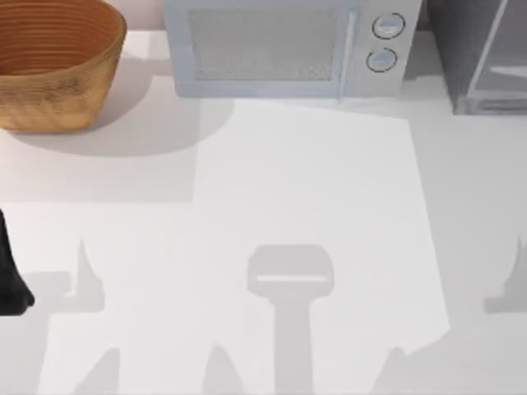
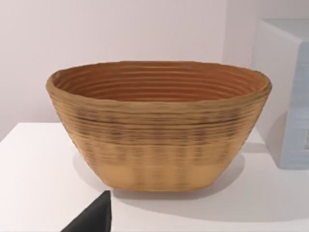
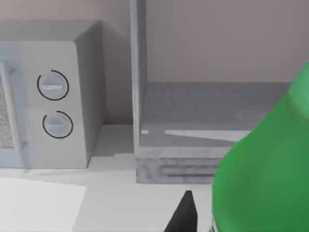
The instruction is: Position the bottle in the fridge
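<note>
Looming large and close in the right wrist view, the bottle (image 3: pixel 263 169) is showing as a green mass near the lens, with one dark fingertip (image 3: pixel 183 215) of the right gripper just beside it; whether that pincer is clasping the bottle I cannot tell. Beyond it the fridge (image 3: pixel 203 125) is standing open-fronted beside the microwave (image 3: pixel 53 104), at the table's (image 1: pixel 313 181) far right corner. The left arm (image 1: pixel 10 276) is sitting parked at the table's left edge, facing the wicker basket (image 2: pixel 159 125); its pincer state I cannot tell
</note>
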{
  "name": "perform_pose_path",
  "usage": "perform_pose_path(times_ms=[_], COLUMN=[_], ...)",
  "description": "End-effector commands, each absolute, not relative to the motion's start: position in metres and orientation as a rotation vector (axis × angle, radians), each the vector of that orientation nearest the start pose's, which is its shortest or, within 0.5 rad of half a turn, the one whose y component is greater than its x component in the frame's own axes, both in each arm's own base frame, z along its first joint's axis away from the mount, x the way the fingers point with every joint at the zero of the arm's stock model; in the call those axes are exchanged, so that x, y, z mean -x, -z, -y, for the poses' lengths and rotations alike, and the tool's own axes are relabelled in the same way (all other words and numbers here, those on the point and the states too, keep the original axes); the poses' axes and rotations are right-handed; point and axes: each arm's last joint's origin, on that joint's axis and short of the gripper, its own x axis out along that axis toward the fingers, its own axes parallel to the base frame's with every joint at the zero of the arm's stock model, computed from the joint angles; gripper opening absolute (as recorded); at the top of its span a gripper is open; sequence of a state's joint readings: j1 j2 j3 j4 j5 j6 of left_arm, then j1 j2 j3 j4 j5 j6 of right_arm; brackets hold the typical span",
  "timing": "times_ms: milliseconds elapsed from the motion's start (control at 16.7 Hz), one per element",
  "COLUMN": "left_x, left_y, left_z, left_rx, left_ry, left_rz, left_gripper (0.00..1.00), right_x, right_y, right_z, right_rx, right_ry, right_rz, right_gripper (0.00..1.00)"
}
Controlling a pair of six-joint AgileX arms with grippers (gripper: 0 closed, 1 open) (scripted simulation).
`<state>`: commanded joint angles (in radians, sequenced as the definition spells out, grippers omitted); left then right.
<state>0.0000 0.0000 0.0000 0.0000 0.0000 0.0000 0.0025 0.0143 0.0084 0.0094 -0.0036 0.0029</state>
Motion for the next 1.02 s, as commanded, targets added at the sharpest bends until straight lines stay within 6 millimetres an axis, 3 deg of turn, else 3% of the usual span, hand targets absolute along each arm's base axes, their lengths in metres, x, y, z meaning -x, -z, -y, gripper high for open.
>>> perform_pose_path(times_ms=[300,480,660,780,1020], left_x=[-0.106,-0.106,-0.106,-0.106,-0.106], left_y=[-0.16,-0.16,-0.16,-0.16,-0.16], left_z=[0.001,0.001,0.001,0.001,0.001], left_rx=[0.0,0.0,0.0,0.0,0.0], left_ry=[0.0,0.0,0.0,0.0,0.0], left_rz=[0.0,0.0,0.0,0.0,0.0], left_gripper=[1.0,1.0,1.0,1.0,1.0], right_x=[-0.117,-0.141,-0.184,-0.221,-0.302], right_y=[-0.2,-0.231,-0.253,-0.258,-0.237], right_z=[0.003,0.007,0.016,0.026,0.052], right_rx=[-0.004,0.002,0.009,0.013,0.014], right_ry=[-0.012,-0.009,-0.002,0.001,0.004], right_rz=[0.053,0.066,0.058,0.044,0.01], right_gripper=[0.01,0.01,0.01,0.01,0.01])
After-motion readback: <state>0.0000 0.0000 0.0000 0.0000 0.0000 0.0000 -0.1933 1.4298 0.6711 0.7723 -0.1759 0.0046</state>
